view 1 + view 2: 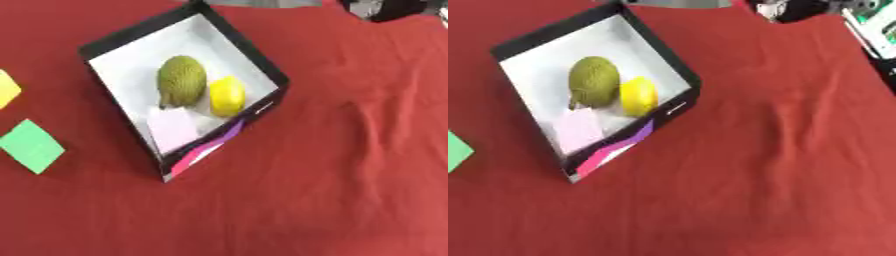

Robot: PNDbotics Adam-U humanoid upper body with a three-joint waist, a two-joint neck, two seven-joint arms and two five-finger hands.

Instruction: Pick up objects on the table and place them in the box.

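The right robot hand only just shows at the top edge in either view, so its state cannot be told. On the red-clothed surface (350, 175), a green card (31, 146) and a yellow piece (7, 88) remain outside. Beyond, the box (254, 52) already holds a pale card (172, 127), lemon (227, 96) and green fruit (181, 80).

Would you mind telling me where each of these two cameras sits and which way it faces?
Left eye view: in the robot's head, looking down at the red cloth; the box sits upper left, a green card and a yellow card at the left edge. The right hand just shows at the top right.
Right eye view: beside it in the head, same downward look, everything shifted left; the yellow card is cut off. The right hand just shows at the top edge.
Both share the box holding a green fruit, a yellow fruit and a pale card.
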